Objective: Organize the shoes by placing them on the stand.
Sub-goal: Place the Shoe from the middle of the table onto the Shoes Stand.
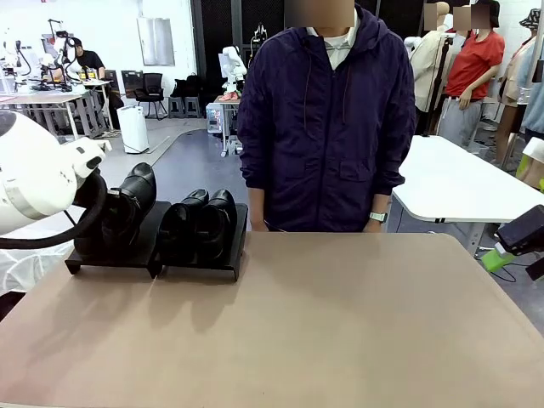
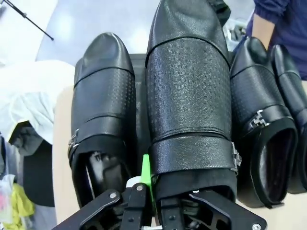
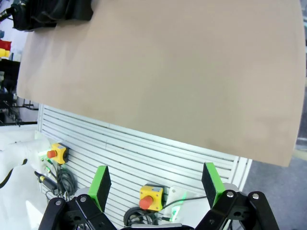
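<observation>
Left jaws (image 2: 152,184) clamp a shoe's (image 2: 189,96) half-hidden collar; right jaws (image 3: 157,184) stand apart.

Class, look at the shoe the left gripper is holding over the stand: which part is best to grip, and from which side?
Grip the heel-end collar of the shoe, coming from behind the heel. Its opening gives a thin edge for the left gripper to shut on, one finger inside, while the toe points away toward the stand.

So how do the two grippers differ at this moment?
The left gripper is shut on the heel of a shoe over the stand; the right gripper is open, holding nothing, off the table's edge. Both have black fingers with green pads.
</observation>
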Controlling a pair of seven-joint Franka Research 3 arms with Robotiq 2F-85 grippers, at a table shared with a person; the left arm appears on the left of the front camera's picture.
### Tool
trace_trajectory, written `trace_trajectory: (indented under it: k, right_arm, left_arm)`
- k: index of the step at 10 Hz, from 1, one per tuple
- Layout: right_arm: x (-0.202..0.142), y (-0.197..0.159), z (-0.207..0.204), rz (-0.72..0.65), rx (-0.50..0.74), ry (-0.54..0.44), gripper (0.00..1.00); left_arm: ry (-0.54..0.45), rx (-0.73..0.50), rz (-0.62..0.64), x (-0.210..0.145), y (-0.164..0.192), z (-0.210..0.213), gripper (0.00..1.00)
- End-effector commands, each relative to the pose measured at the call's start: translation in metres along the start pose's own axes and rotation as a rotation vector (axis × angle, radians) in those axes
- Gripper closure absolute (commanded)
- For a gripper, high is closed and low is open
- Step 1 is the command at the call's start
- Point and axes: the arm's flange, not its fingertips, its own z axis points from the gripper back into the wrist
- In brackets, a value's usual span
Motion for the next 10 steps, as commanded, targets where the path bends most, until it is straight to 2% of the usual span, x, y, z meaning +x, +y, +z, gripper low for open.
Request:
trace_trajectory:
  k: [1, 10]
  right_arm:
    - [-0.002, -0.001, -0.003, 0.001, 0.007, 0.001, 0.00]
    - [-0.002, -0.001, -0.003, 0.001, 0.007, 0.001, 0.00]
  left_arm:
    - [-0.040, -0.029, 0.004, 0.003, 0.008, -0.010, 1.00]
    - [0.066, -0.053, 0.004, -0.004, 0.008, -0.038, 1.00]
